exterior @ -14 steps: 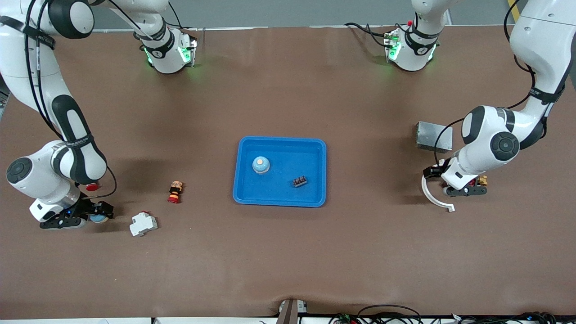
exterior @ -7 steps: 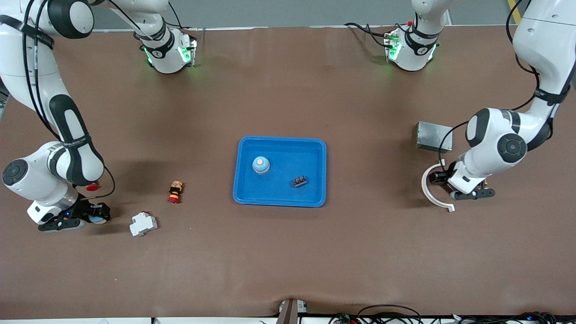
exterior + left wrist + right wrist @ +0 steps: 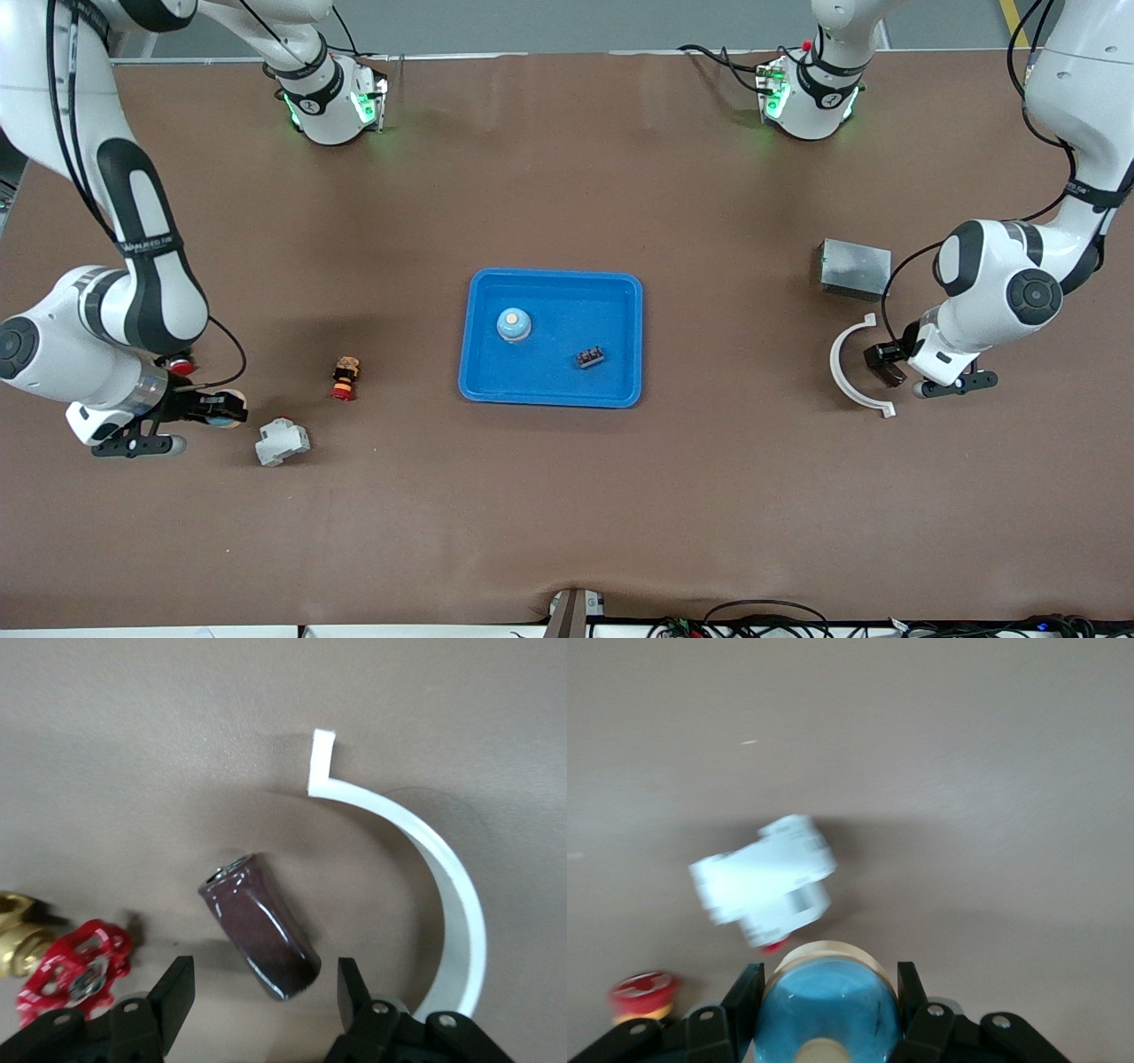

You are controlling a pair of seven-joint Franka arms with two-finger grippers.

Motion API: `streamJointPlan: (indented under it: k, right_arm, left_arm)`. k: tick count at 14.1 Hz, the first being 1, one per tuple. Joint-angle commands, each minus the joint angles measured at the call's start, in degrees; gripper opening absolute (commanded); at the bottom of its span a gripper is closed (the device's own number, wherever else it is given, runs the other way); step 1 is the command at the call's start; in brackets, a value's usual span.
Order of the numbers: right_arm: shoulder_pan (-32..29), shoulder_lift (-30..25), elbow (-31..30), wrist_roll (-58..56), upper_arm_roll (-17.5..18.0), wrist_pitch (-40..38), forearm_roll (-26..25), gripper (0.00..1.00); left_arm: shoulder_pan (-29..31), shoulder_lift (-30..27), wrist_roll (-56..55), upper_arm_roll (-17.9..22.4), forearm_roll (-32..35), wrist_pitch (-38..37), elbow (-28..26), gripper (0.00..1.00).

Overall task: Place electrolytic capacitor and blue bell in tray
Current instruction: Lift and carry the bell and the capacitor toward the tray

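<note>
A bright blue tray (image 3: 620,292) lies mid-table and holds one blue bell (image 3: 514,324) and a small black terminal block (image 3: 590,357). My right gripper (image 3: 221,409) (image 3: 828,979) is shut on a second blue bell (image 3: 828,1010), which has a cream rim, low over the table beside a white breaker (image 3: 282,441). The electrolytic capacitor (image 3: 260,927), a dark maroon cylinder, lies on the table. My left gripper (image 3: 886,367) (image 3: 263,974) is open and straddles the capacitor's end, with a gap at each finger (image 3: 174,992).
A white curved bracket (image 3: 849,372) (image 3: 443,877) lies next to the capacitor. A red-handled brass valve (image 3: 66,961) is close by and a grey metal box (image 3: 855,269) is farther from the camera. A red and black push-button (image 3: 345,378) lies between breaker and tray.
My right gripper has shut on the blue bell and carried it a little toward the tray. The left hand has shifted toward its own end of the table, and its jaws have narrowed round the capacitor.
</note>
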Motion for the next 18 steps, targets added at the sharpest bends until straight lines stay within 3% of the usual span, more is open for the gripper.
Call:
streamJointPlan:
  k: [1,2,4,5,10,15,18]
  right_arm:
    - [4.47,-5.12,-2.8,9.62,-0.35,-3.69,-0.79,0.0]
    - [6.23,-6.35,-3.07,14.36,-0.35,-5.18,-1.84,0.0]
    - [10.09,-8.11,-3.16,24.03,-0.26,-9.05,-3.17,0.0]
    - [12.12,-8.64,-3.16,28.16,-0.26,-9.76,-3.61,0.0]
    - [20.82,-7.77,-3.16,45.92,-0.26,-8.11,-4.66,0.0]
    - [28.03,-5.93,-4.29,61.48,-0.18,-1.26,-7.74,0.0]
    - [31.9,-5.23,-8.16,69.76,-0.26,7.35,-7.74,0.0]
  left_arm:
    - [0.03,1.08,-1.18,0.37,1.71,0.67,1.19,0.65]
    - [0.03,0.99,-1.0,0.46,1.71,0.67,1.19,0.52]
    - [0.03,-0.32,-0.83,0.37,2.5,-0.02,0.93,0.09]
    - [0.03,-1.2,-0.83,0.28,2.59,-1.07,1.01,0.0]
    - [-0.24,-4.8,-1.97,-0.68,2.59,-5.99,1.97,0.0]
    - [-0.24,-11.04,-2.23,-8.23,1.19,-14.95,4.09,0.0]
    - [-0.5,-10.88,-11.6,-15.43,-0.75,-19.36,5.49,0.0]
